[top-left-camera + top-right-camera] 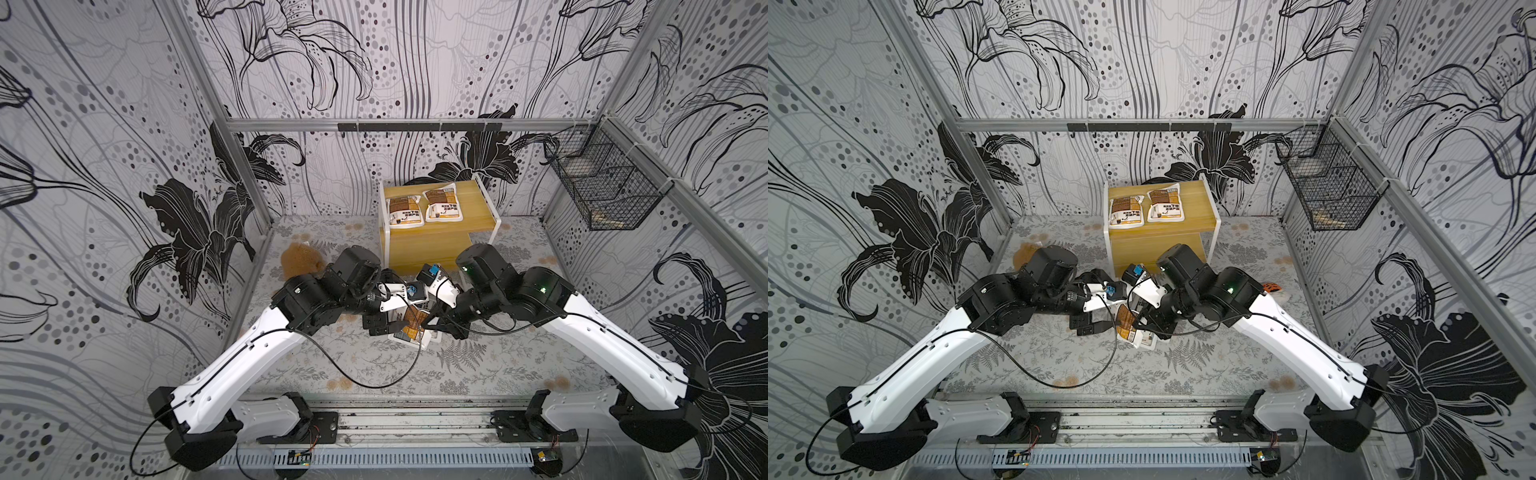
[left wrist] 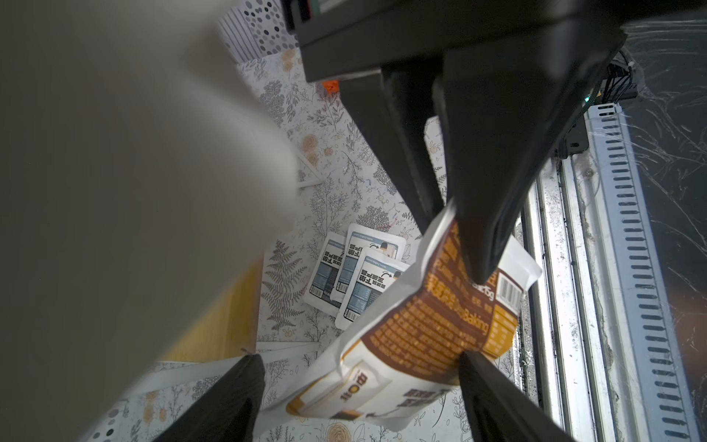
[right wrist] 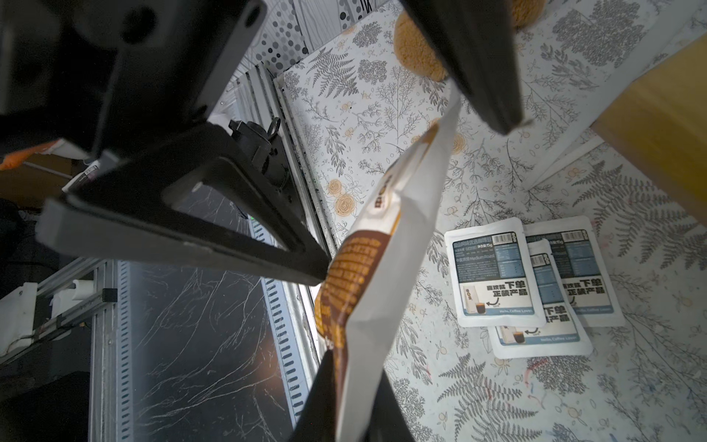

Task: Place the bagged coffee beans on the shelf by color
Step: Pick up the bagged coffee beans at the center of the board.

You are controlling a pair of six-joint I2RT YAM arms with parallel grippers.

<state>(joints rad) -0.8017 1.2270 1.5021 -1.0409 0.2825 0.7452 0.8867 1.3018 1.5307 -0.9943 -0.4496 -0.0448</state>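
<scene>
Right up against my wrist lens: the brown pouch [image 3: 386,268], edge-on, one short end pinched tight in my right claw [image 2: 457,225], hanging clear of the mat [image 1: 374,365]. My left claw [image 2: 359,358] is spread wide, a finger on either side of the pouch's lower half, gripping nothing. Beneath, three grey-blue pouches [image 3: 493,275] overlap in a pile near the shelf [image 1: 478,216] foot. On its upper board two more brown pouches [image 1: 405,211] sit side by side, with a bare strip to their right; the lower board's visible part is bare. The plush bear [image 1: 297,257] crowds the left wall. There is open mat toward the front rail [image 1: 395,415].
</scene>
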